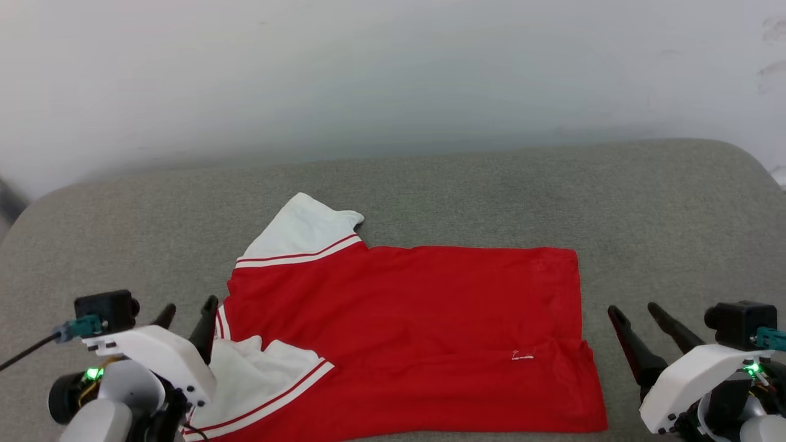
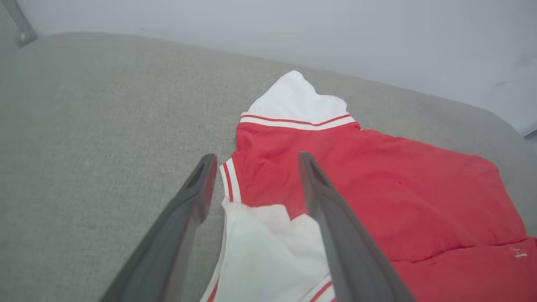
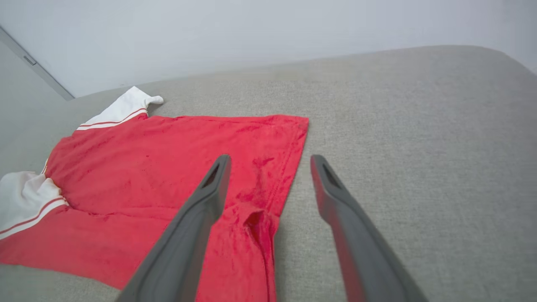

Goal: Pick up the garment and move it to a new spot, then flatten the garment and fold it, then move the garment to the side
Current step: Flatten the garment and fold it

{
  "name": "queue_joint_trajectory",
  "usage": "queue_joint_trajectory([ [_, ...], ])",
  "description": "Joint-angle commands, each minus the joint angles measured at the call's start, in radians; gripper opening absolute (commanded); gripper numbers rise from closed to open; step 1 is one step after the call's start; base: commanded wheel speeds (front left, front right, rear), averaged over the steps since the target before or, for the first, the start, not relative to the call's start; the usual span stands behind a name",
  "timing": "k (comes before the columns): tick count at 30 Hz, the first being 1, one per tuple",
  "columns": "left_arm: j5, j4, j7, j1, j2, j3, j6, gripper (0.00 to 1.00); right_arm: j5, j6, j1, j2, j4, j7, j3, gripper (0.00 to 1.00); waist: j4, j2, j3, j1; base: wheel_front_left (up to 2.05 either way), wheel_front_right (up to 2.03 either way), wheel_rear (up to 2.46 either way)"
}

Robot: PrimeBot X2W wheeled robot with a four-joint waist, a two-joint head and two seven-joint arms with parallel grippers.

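The garment (image 1: pixel 405 319), a red T-shirt with white red-striped sleeves, lies spread on the grey cushioned surface (image 1: pixel 491 190), plain red side up, its near edge folded over. One white sleeve points to the far left, the other lies at the near left. My left gripper (image 1: pixel 188 312) stands open at the shirt's left edge, its fingers straddling the collar side (image 2: pixel 228 182) above the near sleeve, gripping nothing. My right gripper (image 1: pixel 635 311) hangs open just right of the hem, its left finger (image 3: pixel 209 188) over the red cloth (image 3: pixel 168 167), the other over bare cushion.
The grey surface (image 3: pixel 419 126) stretches wide to the right and behind the shirt. A pale wall (image 1: pixel 393 73) rises behind its rounded far edge. A dark strip (image 2: pixel 19 25) shows at the far left by the wall.
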Motion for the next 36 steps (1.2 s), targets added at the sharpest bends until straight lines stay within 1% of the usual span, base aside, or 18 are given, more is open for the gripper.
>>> queue_joint_trajectory([
  [1, 0.031, 0.004, -0.041, -0.043, 0.007, 0.007, 0.009, 1.00, -0.036, 0.000, 0.006, 0.021, -0.028, -0.038, -0.019, 1.00, -0.027, 0.0000, 0.025, 0.0001, 0.00, 0.00, 0.00],
  [7, 0.096, 0.029, -0.118, -0.215, 0.004, 0.010, 0.017, 1.00, -0.128, 0.000, -0.050, 0.069, -0.126, -0.145, -0.063, 1.00, -0.085, 0.0000, 0.153, 0.0001, 0.00, 0.00, 0.00],
  [11, 0.123, 0.051, -0.109, -0.345, 0.013, 0.000, 0.011, 1.00, -0.155, 0.000, -0.096, 0.092, -0.184, -0.190, -0.075, 1.00, -0.124, 0.0000, 0.265, 0.0001, 0.00, 0.00, 0.00],
  [14, 0.129, 0.081, -0.075, -0.443, 0.028, -0.010, -0.016, 1.00, -0.163, 0.000, -0.129, 0.106, -0.211, -0.213, -0.075, 1.00, -0.146, 0.0000, 0.340, 0.0001, 0.00, 0.00, 0.00],
  [17, 0.106, 0.115, -0.021, -0.548, 0.049, -0.016, -0.066, 1.00, -0.165, 0.000, -0.157, 0.114, -0.231, -0.227, -0.067, 1.00, -0.168, 0.0000, 0.401, 0.0001, 0.00, 0.00, 0.00],
  [22, 0.060, 0.196, 0.135, -0.695, 0.095, -0.032, -0.140, 1.00, -0.159, 0.000, -0.184, 0.129, -0.240, -0.235, -0.056, 1.00, -0.202, 0.0000, 0.473, 0.0001, 0.00, 0.00, 0.00],
  [25, 0.038, 0.240, 0.279, -0.754, 0.138, -0.055, -0.168, 1.00, -0.152, 0.000, -0.189, 0.141, -0.232, -0.239, -0.046, 1.00, -0.223, 0.0000, 0.504, 0.0001, 0.00, 0.00, 0.00],
  [27, 0.019, 0.261, 0.384, -0.787, 0.169, -0.065, -0.176, 1.00, -0.145, 0.000, -0.191, 0.146, -0.221, -0.243, -0.044, 1.00, -0.234, 0.0000, 0.518, 0.0001, 0.00, 0.00, 0.00],
  [28, 0.019, 0.261, 0.384, -0.787, 0.169, -0.065, -0.176, 1.00, -0.145, 0.000, -0.191, 0.146, -0.221, -0.243, -0.044, 1.00, -0.234, 0.0000, 0.518, 0.0001, 0.00, 0.00, 0.00],
  [31, -0.010, 0.275, 0.526, -0.811, 0.205, -0.072, -0.162, 1.00, -0.137, 0.000, -0.194, 0.154, -0.205, -0.250, -0.038, 1.00, -0.248, 0.0000, 0.537, 0.0001, 0.00, 0.00, 0.00],
  [33, -0.015, 0.270, 0.612, -0.820, 0.233, -0.081, -0.145, 1.00, -0.131, 0.000, -0.196, 0.157, -0.194, -0.253, -0.031, 1.00, -0.257, 0.0000, 0.548, 0.0001, 0.00, 0.00, 0.00],
  [36, -0.026, 0.271, 0.742, -0.795, 0.259, -0.101, -0.105, 1.00, -0.120, 0.000, -0.205, 0.157, -0.181, -0.258, -0.022, 1.00, -0.267, 0.0000, 0.565, 0.0001, 0.00, 0.00, 0.00],
])
